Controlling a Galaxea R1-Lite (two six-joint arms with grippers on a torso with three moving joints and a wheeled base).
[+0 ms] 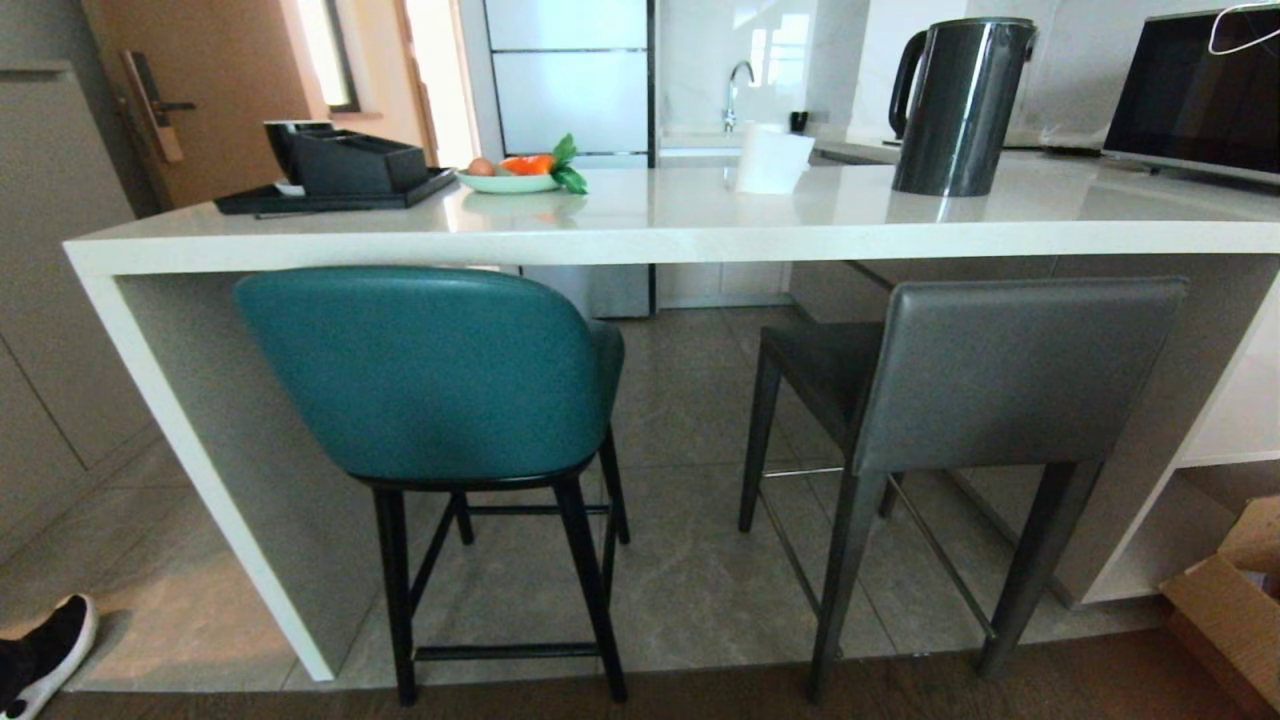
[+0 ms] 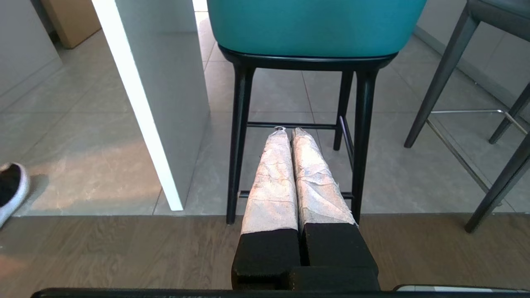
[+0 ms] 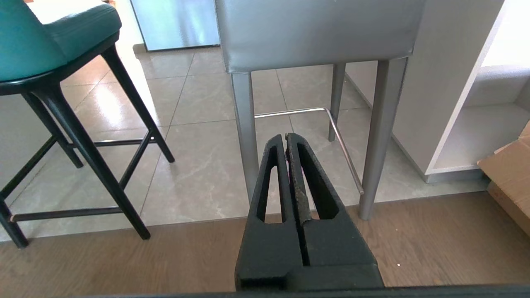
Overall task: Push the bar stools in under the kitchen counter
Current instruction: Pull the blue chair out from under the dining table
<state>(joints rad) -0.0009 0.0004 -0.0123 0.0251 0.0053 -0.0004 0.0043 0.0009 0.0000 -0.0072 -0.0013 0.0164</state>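
Note:
Two bar stools stand with their seats partly under the white kitchen counter [image 1: 640, 238]. The teal stool [image 1: 430, 370] with thin black legs is on the left. The dark grey stool [image 1: 1010, 370] with a rectangular back and metal footrest is on the right. Neither arm shows in the head view. My left gripper [image 2: 289, 130], wrapped in pale tape, is shut and empty, held low behind the teal stool [image 2: 314, 29], apart from its legs. My right gripper [image 3: 285, 136] is shut and empty, low behind the grey stool [image 3: 319, 33], not touching it.
The counter's white side panel [image 1: 200, 470] stands left of the teal stool. White open shelves [image 1: 1200, 480] and a cardboard box [image 1: 1235, 600] are at the right. A person's shoe [image 1: 45, 650] is on the floor at the left. A kettle [image 1: 960, 105], tray [image 1: 330, 190] and fruit plate [image 1: 510, 180] sit on the counter.

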